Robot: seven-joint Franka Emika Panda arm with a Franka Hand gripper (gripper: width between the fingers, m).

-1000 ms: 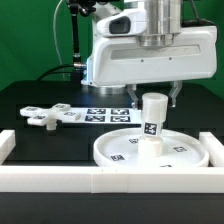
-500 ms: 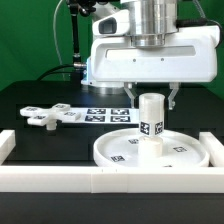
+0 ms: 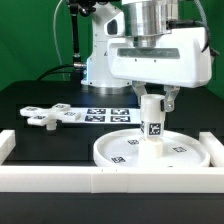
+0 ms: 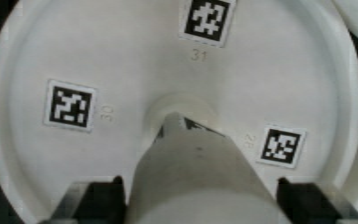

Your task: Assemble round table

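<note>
The large round disc (image 3: 188,152) lies flat at the front of the table. The short cylindrical leg (image 3: 152,122) stands upright at its centre. My gripper (image 3: 153,98) is closed on the leg's top, one finger on each side of it. In the wrist view the leg (image 4: 194,165) rises between my dark fingers (image 4: 101,198), and the disc (image 4: 105,50) with its tags lies below. The cross-shaped foot (image 3: 45,115) lies on the table at the exterior view's left.
The marker board (image 3: 105,113) lies flat behind the disc. A long white border bar (image 3: 110,181) runs along the front, with a short one (image 3: 6,143) at the exterior view's left. A green backdrop stands behind the arm.
My hand has turned a good way in place. The leg stays upright on the disc.
</note>
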